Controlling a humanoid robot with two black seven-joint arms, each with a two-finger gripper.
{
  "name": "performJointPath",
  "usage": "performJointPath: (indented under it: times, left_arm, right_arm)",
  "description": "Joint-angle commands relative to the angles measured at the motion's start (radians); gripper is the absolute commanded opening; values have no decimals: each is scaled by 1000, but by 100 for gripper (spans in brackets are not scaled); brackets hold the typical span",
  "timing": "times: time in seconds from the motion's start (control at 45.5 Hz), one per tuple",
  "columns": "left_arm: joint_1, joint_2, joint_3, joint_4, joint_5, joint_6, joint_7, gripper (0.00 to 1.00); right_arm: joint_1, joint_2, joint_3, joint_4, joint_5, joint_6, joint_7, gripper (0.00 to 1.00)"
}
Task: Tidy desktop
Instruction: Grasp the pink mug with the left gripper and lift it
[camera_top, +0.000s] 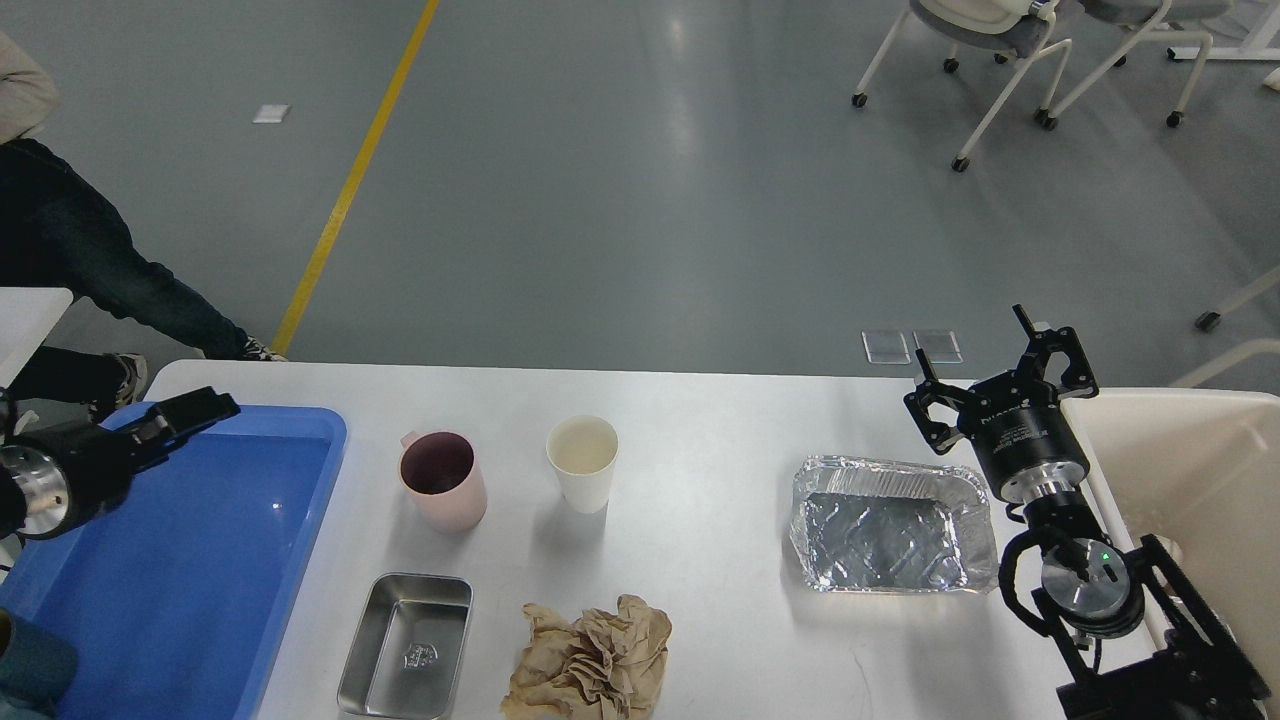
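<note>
Along the near edge of the desk (700, 440) you have a steel tray (407, 646) and crumpled brown paper (588, 662), with a foil tray (890, 525) toward its right edge, likely waiting to be sorted. Mid-desk stand a pink mug (443, 481) and white paper cup (583, 462), the white top spreading wide, smooth and round-cornered. Your right hand (1000, 380) hovers spread and empty by the cream bin (1190, 470); the left hand (190, 412), over the blue tray (240, 560), is empty too, though whether it is open I cannot tell.

Blue tray (200, 600), pink mug (443, 481), white paper cup (583, 463), steel dish (407, 645), crumpled brown paper (590, 660), foil pan (890, 525), cream bin (1200, 480), chairs (990, 50) on grey floor (640, 200).
</note>
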Motion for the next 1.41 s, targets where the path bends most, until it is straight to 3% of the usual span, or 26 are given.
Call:
performJointPath:
  times: [0.0,0.242,0.528,0.594,0.638,0.682,0.814,1.144,1.386]
  left_arm:
    - [-45,-148,38,126,25,-10,0,97]
    - [-132,-326,165,279,31,-10,-9,93]
    - [-166,-411,257,319,47,-2,-9,79]
    - [-174,-420,291,321,51,-1,1,65]
    - [-177,-428,303,321,48,-1,4,45]
    - [-179,-434,309,321,47,-4,3,31]
    - [-179,-435,317,335,47,-4,-9,1]
    - [-223,-400,311,306,31,-44,-52,0]
    - [-358,-166,300,152,22,-172,-51,0]
  right_arm:
    - [-2,5,-1,-1,-8,0,0,100]
    - [0,6,0,-1,-44,0,0,100]
    - [1,0,2,-1,-44,0,0,100]
    - [0,0,3,1,-44,0,0,100]
    - [0,0,3,1,-44,0,0,100]
    - [0,0,3,1,-44,0,0,100]
    - [0,0,10,1,-44,0,0,100]
    - [3,9,10,1,-44,0,0,100]
    - [13,25,3,2,-44,-2,0,100]
